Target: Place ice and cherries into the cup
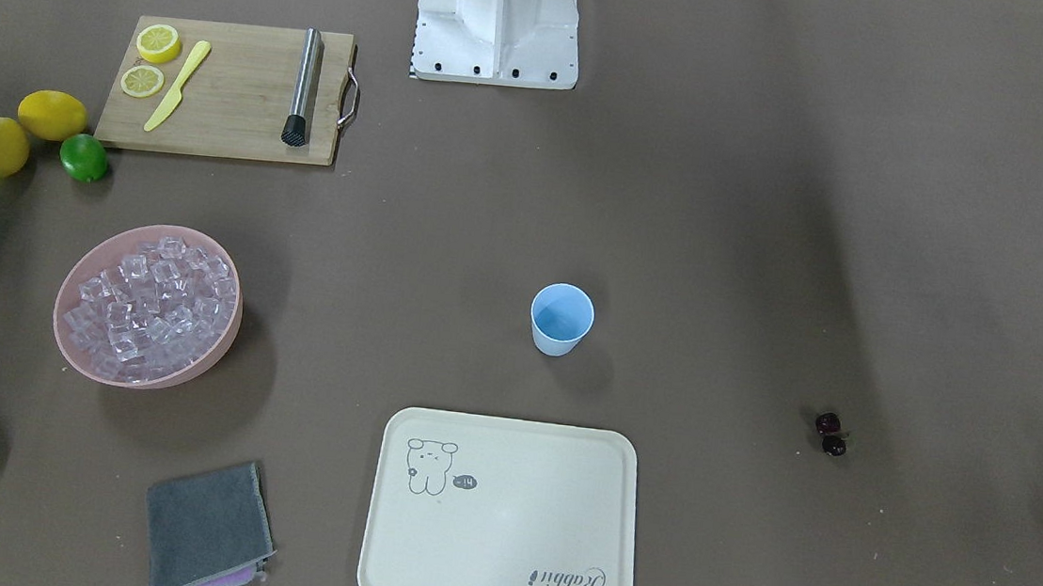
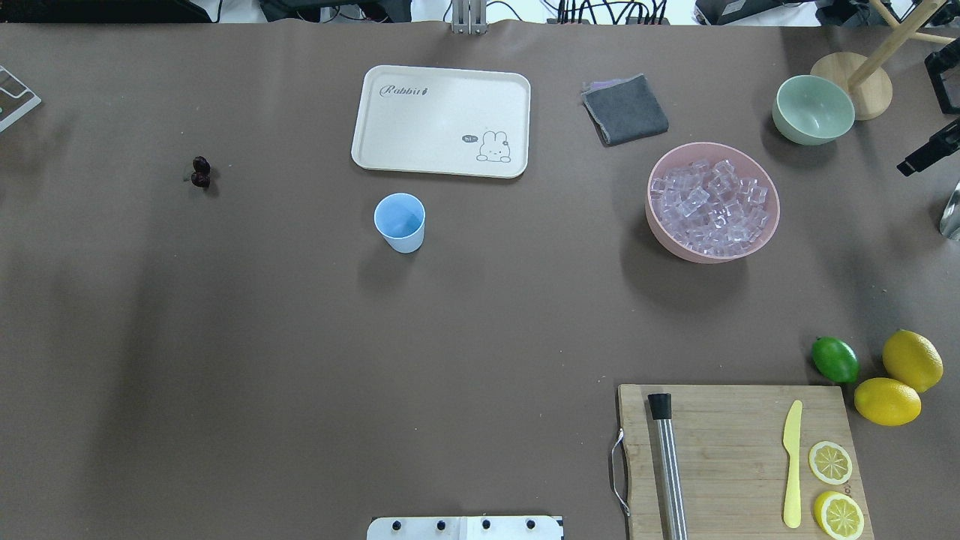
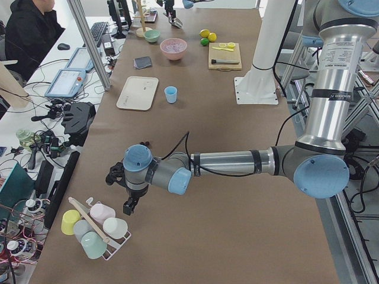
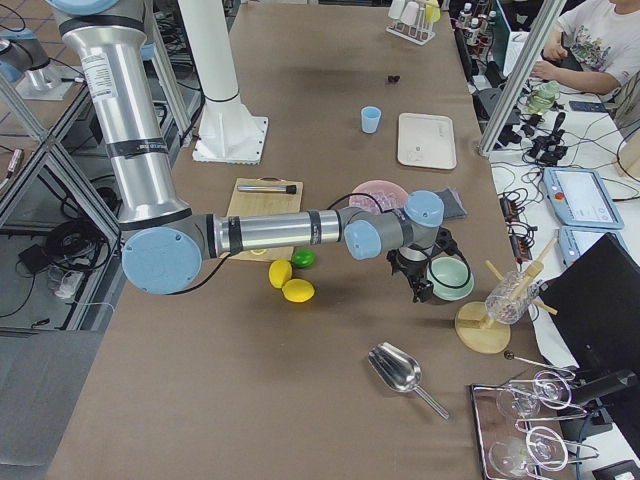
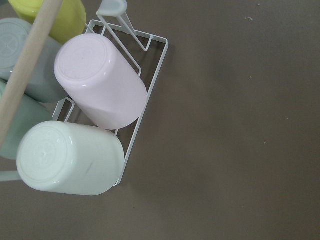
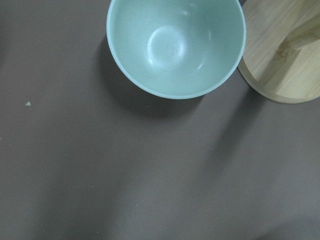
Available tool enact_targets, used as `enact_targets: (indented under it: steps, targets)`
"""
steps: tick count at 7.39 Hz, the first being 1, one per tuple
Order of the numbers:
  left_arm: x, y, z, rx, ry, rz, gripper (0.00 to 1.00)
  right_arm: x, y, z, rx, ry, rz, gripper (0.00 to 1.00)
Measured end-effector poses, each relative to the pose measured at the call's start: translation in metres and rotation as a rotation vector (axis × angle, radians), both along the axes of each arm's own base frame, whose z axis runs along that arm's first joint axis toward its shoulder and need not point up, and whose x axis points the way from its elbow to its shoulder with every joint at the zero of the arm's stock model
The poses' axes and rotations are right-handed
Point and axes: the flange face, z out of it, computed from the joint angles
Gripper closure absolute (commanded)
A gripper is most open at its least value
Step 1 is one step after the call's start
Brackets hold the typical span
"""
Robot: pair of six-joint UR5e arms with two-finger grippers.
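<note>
The light-blue cup (image 1: 562,320) stands upright and empty mid-table; it also shows in the overhead view (image 2: 400,223). The ice (image 1: 152,303) is a heap of clear cubes in the pink bowl (image 1: 206,362), on the robot's right. The cherries (image 1: 831,434), a dark pair, lie on the bare table on the robot's left, also in the overhead view (image 2: 200,172). My left gripper (image 3: 127,206) hangs over a rack of cups at the table's left end. My right gripper (image 4: 420,288) hangs beside the pale green bowl (image 4: 452,278). I cannot tell whether either is open or shut.
A cream tray (image 1: 502,518) and a grey cloth (image 1: 204,525) lie at the far side. A cutting board (image 2: 727,450) holds a muddler, knife and lemon slices, with lemons and a lime (image 2: 835,359) beside it. The wire cup rack (image 5: 150,85) and a metal scoop (image 4: 398,370) sit at the table's ends.
</note>
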Motion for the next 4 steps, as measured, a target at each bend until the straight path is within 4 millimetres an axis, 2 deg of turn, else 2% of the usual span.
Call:
enact_targets:
  steps: [4]
  targets:
    - [0.0000, 0.0020, -0.0003, 0.000, 0.001, 0.000, 0.02, 0.0000, -0.0002, -0.0044, 0.004, -0.009, 0.000, 0.00]
